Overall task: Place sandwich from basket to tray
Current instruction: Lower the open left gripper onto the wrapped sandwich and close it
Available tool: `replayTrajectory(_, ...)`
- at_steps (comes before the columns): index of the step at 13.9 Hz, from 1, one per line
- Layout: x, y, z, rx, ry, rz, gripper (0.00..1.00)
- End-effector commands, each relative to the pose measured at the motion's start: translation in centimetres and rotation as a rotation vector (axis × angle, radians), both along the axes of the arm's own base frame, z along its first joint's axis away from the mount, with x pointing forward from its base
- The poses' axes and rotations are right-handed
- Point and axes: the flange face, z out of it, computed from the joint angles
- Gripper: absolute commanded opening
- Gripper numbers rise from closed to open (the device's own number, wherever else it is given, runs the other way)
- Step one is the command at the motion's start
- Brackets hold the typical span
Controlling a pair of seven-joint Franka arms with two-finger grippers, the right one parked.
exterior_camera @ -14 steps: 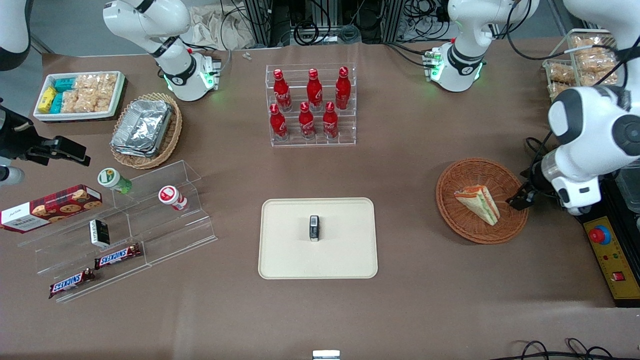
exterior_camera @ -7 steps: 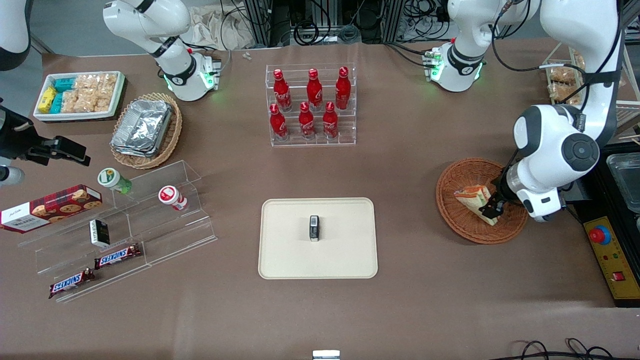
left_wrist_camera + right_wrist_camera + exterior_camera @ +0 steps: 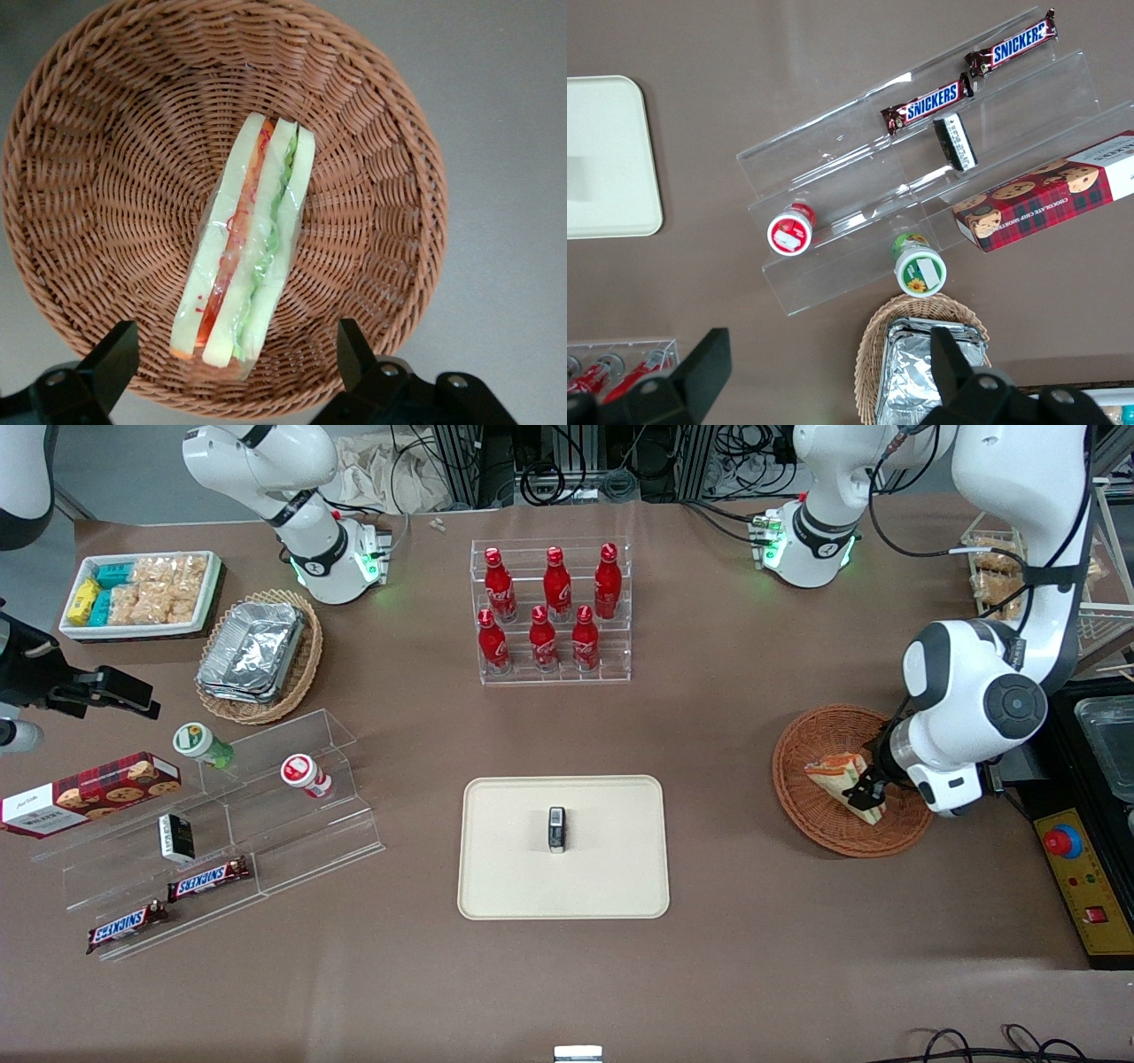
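since one second ago the working arm has mainly moved down and now sits above the basket [image 3: 852,780]; over the last half second it shifted only slightly. the gripper [image 3: 864,789] hangs directly over the sandwich [image 3: 846,778]. in the left wrist view the gripper [image 3: 235,363] has its jaws spread wide, one finger on each side of the sandwich [image 3: 245,270], with neither finger touching the wrap. nothing is gripped.

status of the task:
- approach: still under way. the open fingers are well above the wedge.
- grasp: not yet done. the sandwich lies in the basket [image 3: 106,204], resting on its side with the filling edge facing up toward the wrist camera.
- transfer: not yet done. the tray [image 3: 505,868] lies well apart from the basket, toward the parked arm's end of the table.
- placement: not yet done. a small dark object [image 3: 556,829] stands at the middle of the tray, with bare tray surface all around it.

judged from these views, the task is at an early stage: a descent, a closure on the wedge, a lift and a carry to the tray all remain.
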Motion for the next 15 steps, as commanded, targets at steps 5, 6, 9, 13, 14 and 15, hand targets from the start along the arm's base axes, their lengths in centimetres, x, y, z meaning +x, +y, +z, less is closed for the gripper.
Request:
replayTrajectory(5, -1.5, 0.5, -3.9, 0.005, -0.037, 0.026, 0.99)
replayTrajectory(6, -1.5, 0.6, -4.3, 0.006, -0.039, 0.026, 0.99)
replayTrajectory(9, -1.3, 0.6, -5.1, 0.007, -0.056, 0.026, 0.92)
replayTrajectory(13, -1.1, 0.5, -4.8, 0.013, -0.062, 0.014, 0.04)
replayTrajectory(14, -1.0, 0.5, -4.4, 0.014, -0.07, 0.01, 0.0)
replayTrajectory(15, -1.0, 0.5, -4.1, 0.013, -0.075, 0.003, 0.0)
